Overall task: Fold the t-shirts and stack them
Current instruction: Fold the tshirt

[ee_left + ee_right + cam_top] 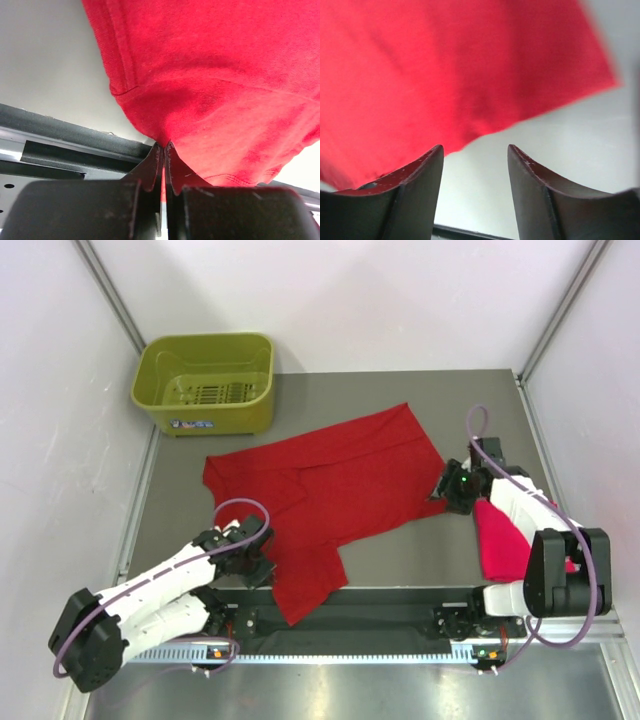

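Note:
The deep red t-shirt lies spread out and partly folded in the middle of the grey table. My left gripper is shut on the shirt's near-left edge; the left wrist view shows the cloth pinched between the closed fingertips. My right gripper is open and empty at the shirt's right edge; in the right wrist view the red cloth lies just beyond the fingers. The pinkish red t-shirt lies folded at the right, partly under my right arm.
An olive-green plastic basket stands at the back left corner of the table. White walls close in both sides. A black rail runs along the near edge by the arm bases.

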